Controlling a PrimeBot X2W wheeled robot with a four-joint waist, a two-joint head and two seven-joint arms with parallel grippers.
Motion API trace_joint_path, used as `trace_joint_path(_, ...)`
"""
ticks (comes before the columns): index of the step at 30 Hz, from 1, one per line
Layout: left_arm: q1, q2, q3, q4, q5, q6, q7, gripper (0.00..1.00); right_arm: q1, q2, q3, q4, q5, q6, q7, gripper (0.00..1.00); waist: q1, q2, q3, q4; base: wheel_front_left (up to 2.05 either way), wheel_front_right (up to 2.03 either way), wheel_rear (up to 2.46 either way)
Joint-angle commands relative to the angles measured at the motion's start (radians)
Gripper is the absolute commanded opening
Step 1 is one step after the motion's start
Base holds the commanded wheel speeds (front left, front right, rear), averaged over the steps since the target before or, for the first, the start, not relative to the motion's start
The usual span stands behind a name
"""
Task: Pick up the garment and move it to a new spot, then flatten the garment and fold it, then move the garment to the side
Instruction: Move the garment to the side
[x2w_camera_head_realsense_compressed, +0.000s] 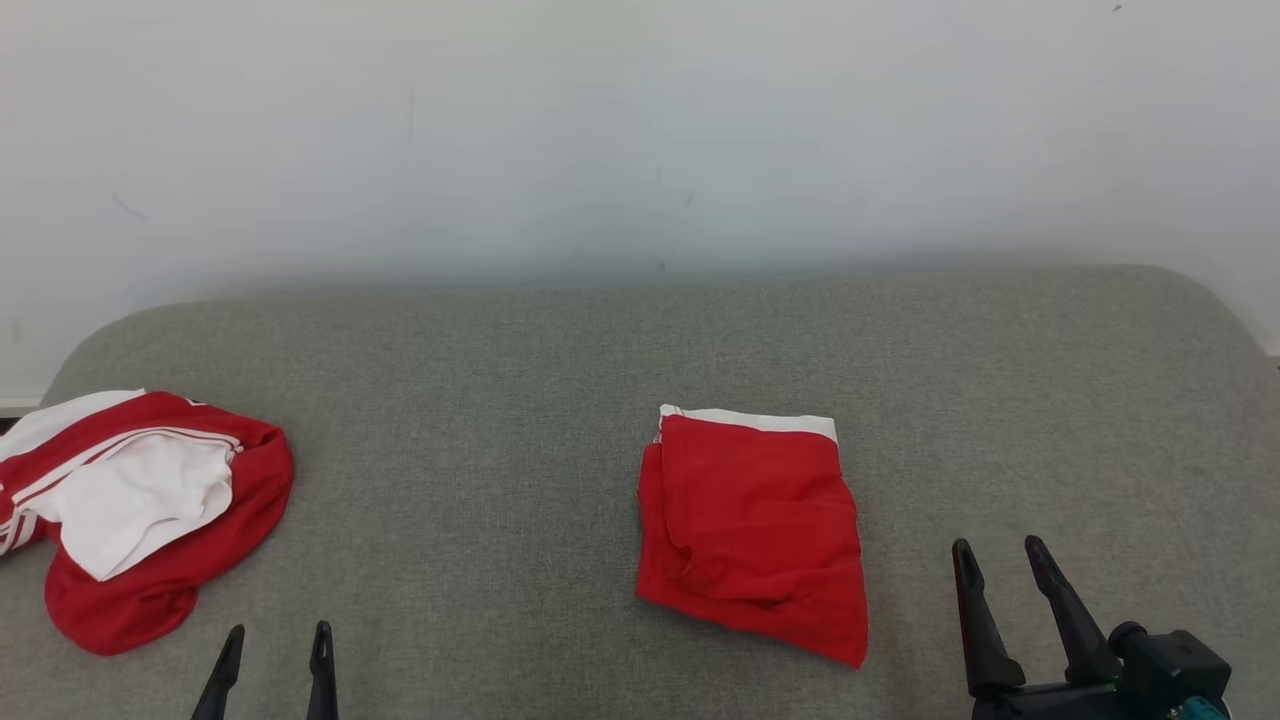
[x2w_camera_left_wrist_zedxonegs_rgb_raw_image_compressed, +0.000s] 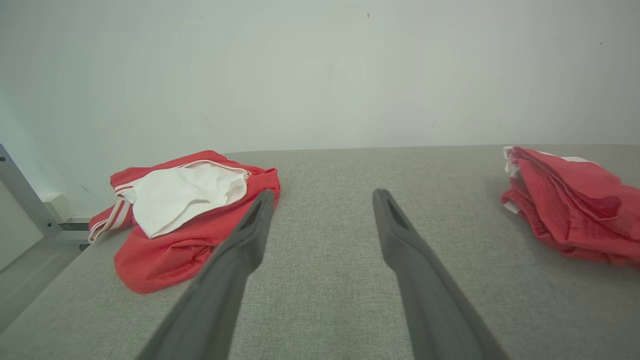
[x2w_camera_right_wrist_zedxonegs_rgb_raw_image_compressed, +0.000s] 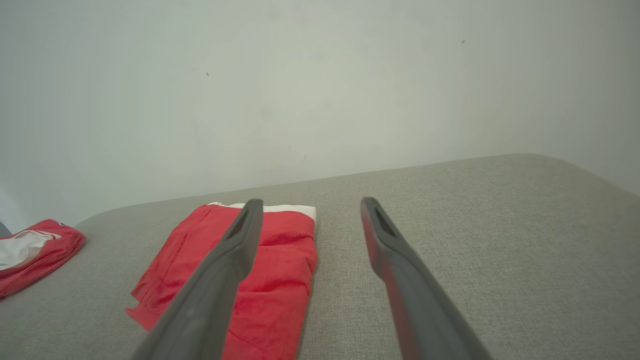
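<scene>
Folded garment (x2w_camera_head_realsense_compressed: 752, 525) lies right of centre on grey surface (x2w_camera_head_realsense_compressed: 500, 380); crumpled garment (x2w_camera_head_realsense_compressed: 140, 510) at left edge. Left gripper (x2w_camera_head_realsense_compressed: 280, 628), right gripper (x2w_camera_head_realsense_compressed: 998, 543) near, fingers apart, empty. Fold looks done; crumpled piece apparently untouched.

A folded red garment (x2w_camera_head_realsense_compressed: 752, 530) with a white band lies flat on the grey cushion (x2w_camera_head_realsense_compressed: 500, 380). A crumpled red-and-white garment (x2w_camera_head_realsense_compressed: 140, 515) lies well apart, far left.

Bright, even light; soft shadows; wrist views edge-warped.
</scene>
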Motion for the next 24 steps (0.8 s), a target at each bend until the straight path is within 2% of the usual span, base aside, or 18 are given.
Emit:
trace_joint_path(1,0.011,0.002,0.001,0.001,0.012,0.002,-0.003,1.0,0.008,0.006,-0.001,0.001,-0.005,-0.002,0.003,1.0,0.0001,0.0,0.001,0.003,0.0,0.0,0.0)
trace_joint_path(24,0.023,0.004,0.005,-0.031,0.035,0.015,-0.003,1.0,0.019,0.042,-0.015,-0.011,-0.063,-0.002,0.033,1.0,0.0001,0.0,0.007,0.007,0.0,0.0,0.0)
